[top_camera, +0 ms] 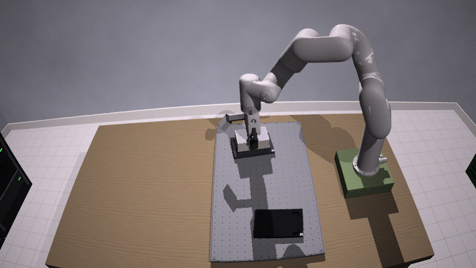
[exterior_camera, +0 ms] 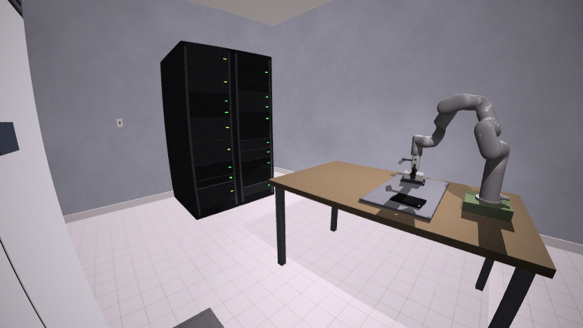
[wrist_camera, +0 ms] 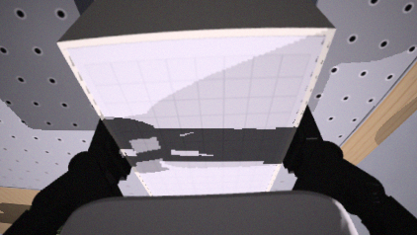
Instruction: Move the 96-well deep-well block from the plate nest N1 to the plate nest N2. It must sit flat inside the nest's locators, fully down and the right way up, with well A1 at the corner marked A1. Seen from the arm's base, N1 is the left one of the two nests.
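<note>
The white deep-well block [top_camera: 249, 139] is at the black nest [top_camera: 253, 151] at the far end of the grey perforated plate [top_camera: 266, 186]. My gripper [top_camera: 251, 141] comes down from above and is shut on the block, its black fingers on two opposite sides. In the wrist view the block [wrist_camera: 198, 99] fills the middle, its gridded top facing up, between my fingers. I cannot tell whether the block rests in the nest or is just above it. The other black nest [top_camera: 278, 223] lies empty at the near end of the plate, with a small white mark at one corner. No A1 mark is readable.
The arm stands on a green base block [top_camera: 364, 173] to the right of the plate on the wooden table. A tall black server rack [exterior_camera: 218, 126] stands on the floor well away from the table.
</note>
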{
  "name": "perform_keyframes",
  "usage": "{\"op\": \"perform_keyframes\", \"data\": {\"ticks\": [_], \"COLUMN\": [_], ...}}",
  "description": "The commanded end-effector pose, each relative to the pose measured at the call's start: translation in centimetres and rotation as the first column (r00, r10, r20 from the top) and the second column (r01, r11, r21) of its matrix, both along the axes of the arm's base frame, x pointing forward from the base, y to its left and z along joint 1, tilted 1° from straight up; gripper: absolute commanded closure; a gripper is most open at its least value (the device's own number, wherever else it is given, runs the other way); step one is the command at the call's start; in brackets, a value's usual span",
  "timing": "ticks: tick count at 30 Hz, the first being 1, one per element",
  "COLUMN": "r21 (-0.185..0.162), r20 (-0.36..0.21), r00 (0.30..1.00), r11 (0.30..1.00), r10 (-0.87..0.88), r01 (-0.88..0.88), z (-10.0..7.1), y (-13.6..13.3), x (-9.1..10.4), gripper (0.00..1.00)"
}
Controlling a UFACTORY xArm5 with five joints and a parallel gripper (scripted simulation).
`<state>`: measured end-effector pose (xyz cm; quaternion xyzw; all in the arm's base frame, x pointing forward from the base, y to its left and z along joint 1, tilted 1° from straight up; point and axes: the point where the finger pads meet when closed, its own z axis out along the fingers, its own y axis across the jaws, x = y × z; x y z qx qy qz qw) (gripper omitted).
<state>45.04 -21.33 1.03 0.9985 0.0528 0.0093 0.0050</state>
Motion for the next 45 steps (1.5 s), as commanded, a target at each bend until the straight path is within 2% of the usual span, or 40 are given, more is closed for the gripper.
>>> {"op": "perform_keyframes", "data": {"ticks": [1, 45], "r21": [-0.002, -0.002], "r20": [0.004, 0.004], "r00": [1.0, 1.0], "r11": [1.0, 1.0], "r10": [0.0, 0.0], "r01": [0.0, 0.0], "z": [0.08, -0.56], "y": [-0.06, -0.07], "x": [0.13, 0.15], "gripper": [1.0, 1.0]}}
